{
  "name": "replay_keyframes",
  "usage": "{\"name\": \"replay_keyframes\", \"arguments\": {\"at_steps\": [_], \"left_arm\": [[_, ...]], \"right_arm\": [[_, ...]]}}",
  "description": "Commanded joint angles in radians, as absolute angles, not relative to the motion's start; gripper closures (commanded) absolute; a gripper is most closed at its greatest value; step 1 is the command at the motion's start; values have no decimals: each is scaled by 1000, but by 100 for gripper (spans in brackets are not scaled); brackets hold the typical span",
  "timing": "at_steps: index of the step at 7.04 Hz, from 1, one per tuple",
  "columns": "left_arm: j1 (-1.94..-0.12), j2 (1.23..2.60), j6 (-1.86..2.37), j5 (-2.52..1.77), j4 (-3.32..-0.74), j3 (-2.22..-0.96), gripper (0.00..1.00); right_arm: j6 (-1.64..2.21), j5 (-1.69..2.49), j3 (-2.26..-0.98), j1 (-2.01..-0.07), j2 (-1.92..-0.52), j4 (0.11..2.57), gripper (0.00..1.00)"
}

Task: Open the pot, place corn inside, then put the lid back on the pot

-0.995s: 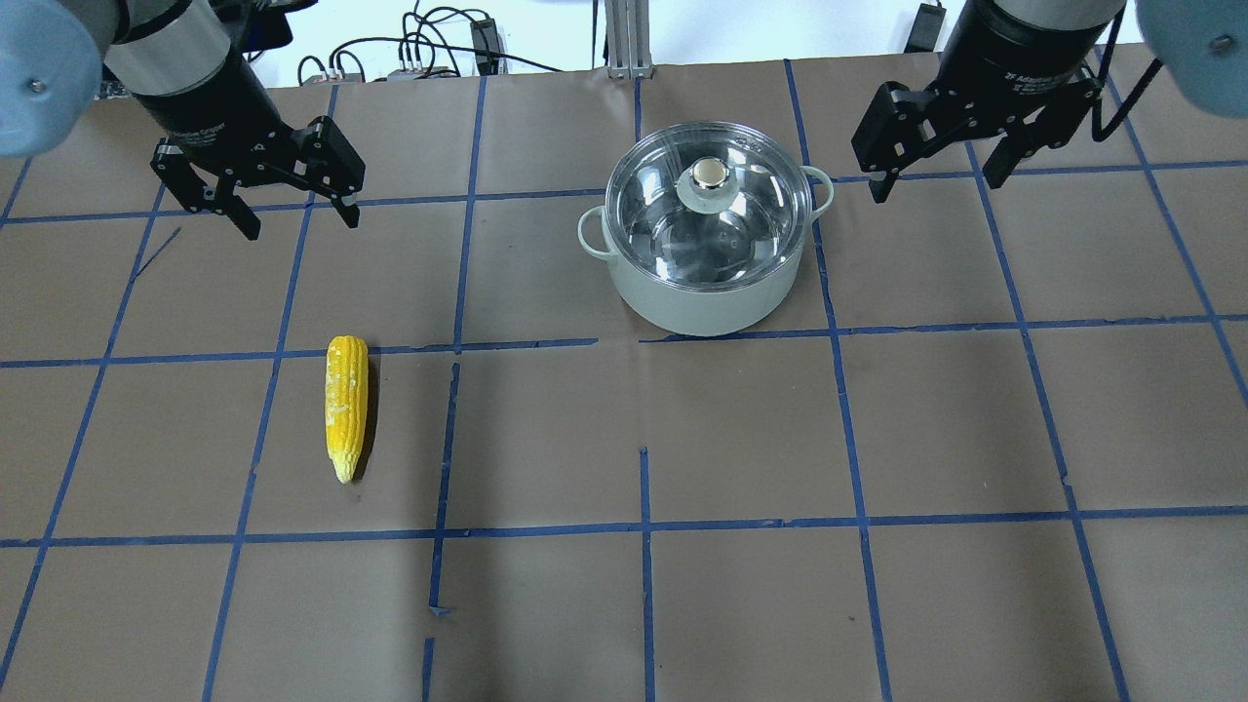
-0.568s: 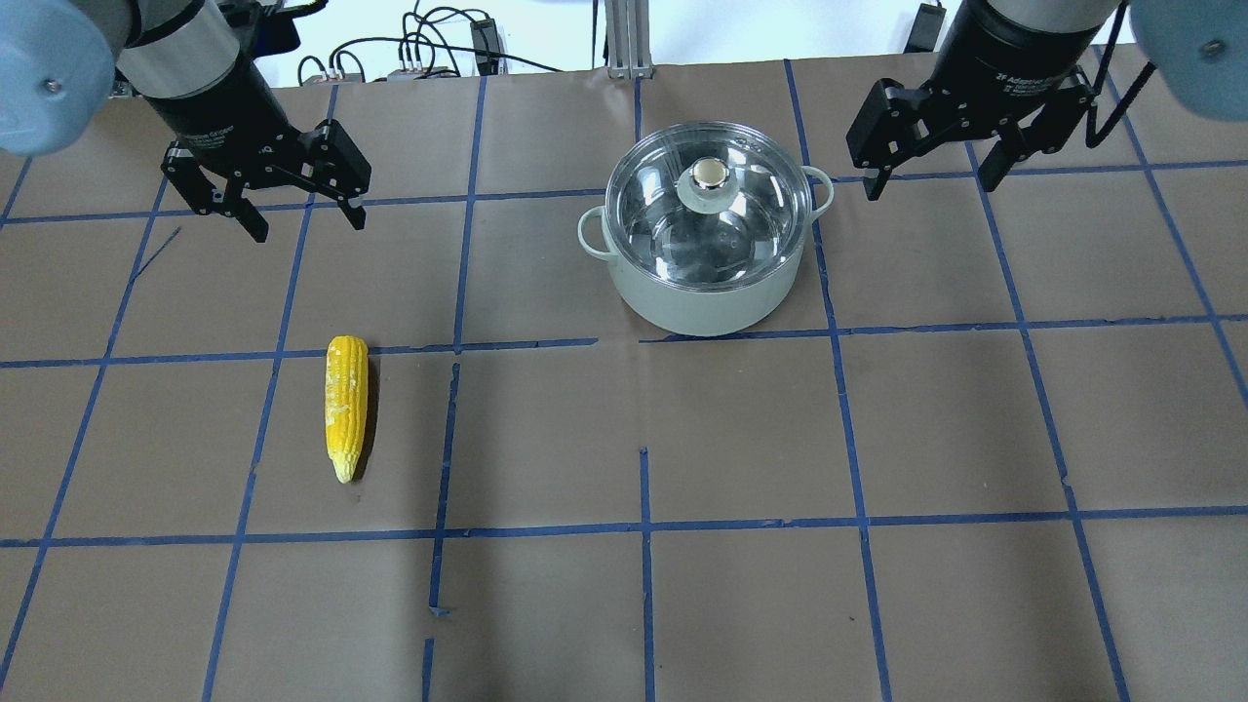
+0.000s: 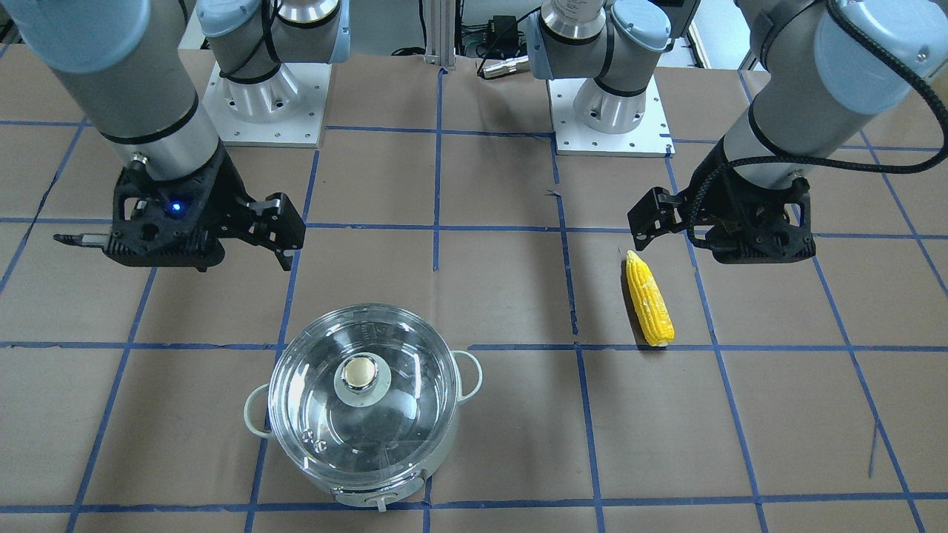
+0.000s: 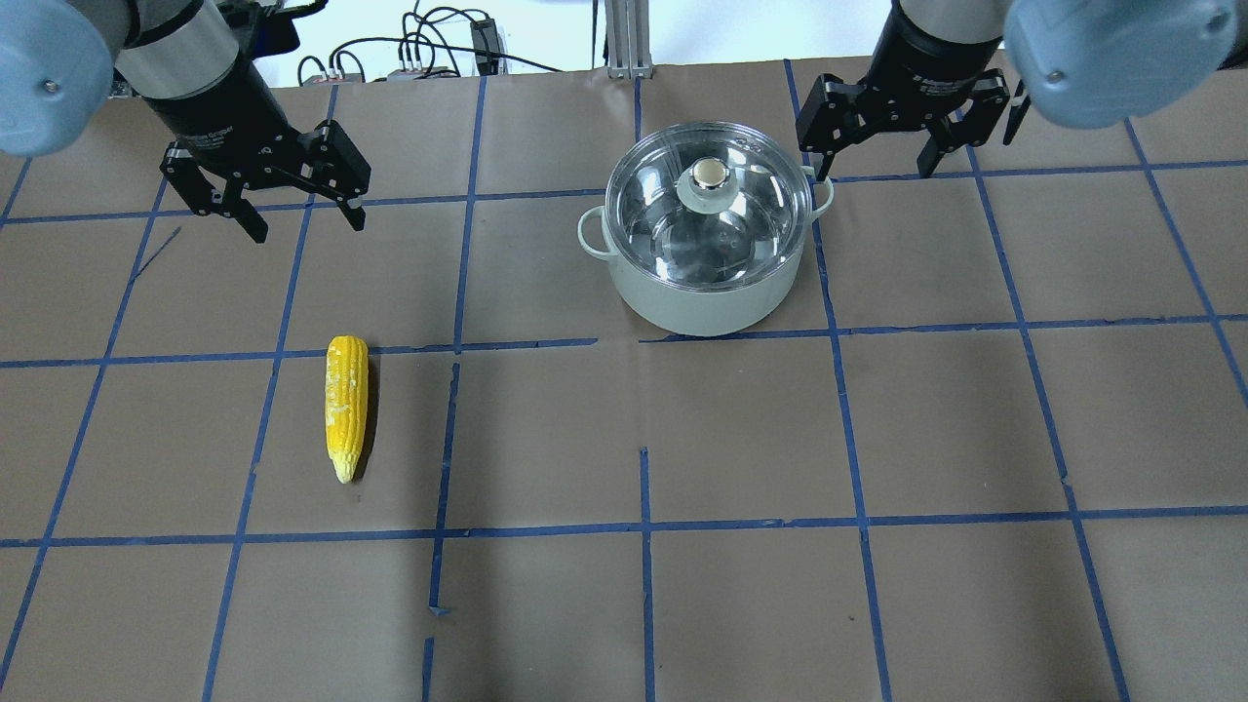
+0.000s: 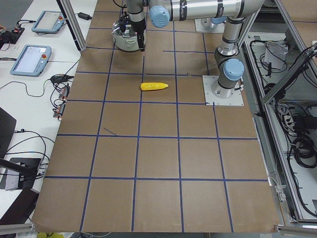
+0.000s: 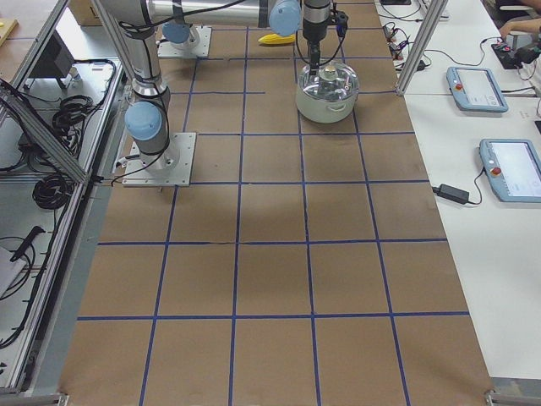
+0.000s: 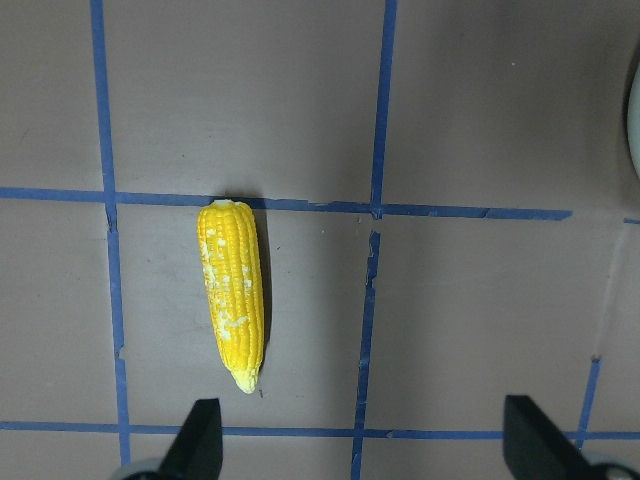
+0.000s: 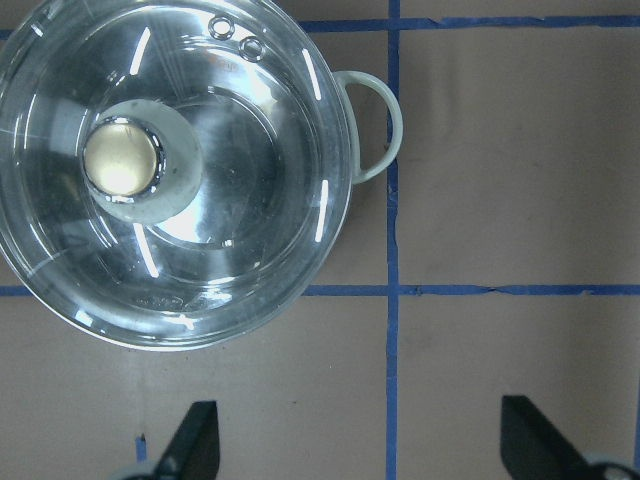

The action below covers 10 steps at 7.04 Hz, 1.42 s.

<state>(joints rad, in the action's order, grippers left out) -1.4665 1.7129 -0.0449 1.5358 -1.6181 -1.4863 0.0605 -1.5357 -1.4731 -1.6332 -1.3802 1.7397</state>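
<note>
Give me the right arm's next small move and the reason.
Probably slide the right tool sideways over the knob of the lid, then lower. The lid sits closed on the pot, and the open tool hangs beside the pot's rim, off the knob.

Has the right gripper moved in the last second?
Yes. In the overhead view the right gripper has shifted left toward the pot, which has stayed put. Its nearer side now sits just beside the pot's loop handle.
</note>
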Motion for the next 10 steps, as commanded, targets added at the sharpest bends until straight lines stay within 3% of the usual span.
{"name": "replay_keyframes", "arguments": {"at_steps": [1,3,6,10], "left_arm": [[-1466,1712,-51,1543,-1624,-1502,0],[-1454,1688,-96,1548,-1513,-1653,0],[-1434,1669,-188,1549,-1139,-1932,0],[-1277,1690,-376,1542,-1071,-2023,0]], "right_arm": [[106,-1539,-1447,-1676,-1298,1827,1],[171,-1548,-1384,-1732,-1209,1884,1],[231,-1552,-1304,-1788,-1114,1896,3],[213,-1557,-1307,-1793,-1080,1927,8]]}}
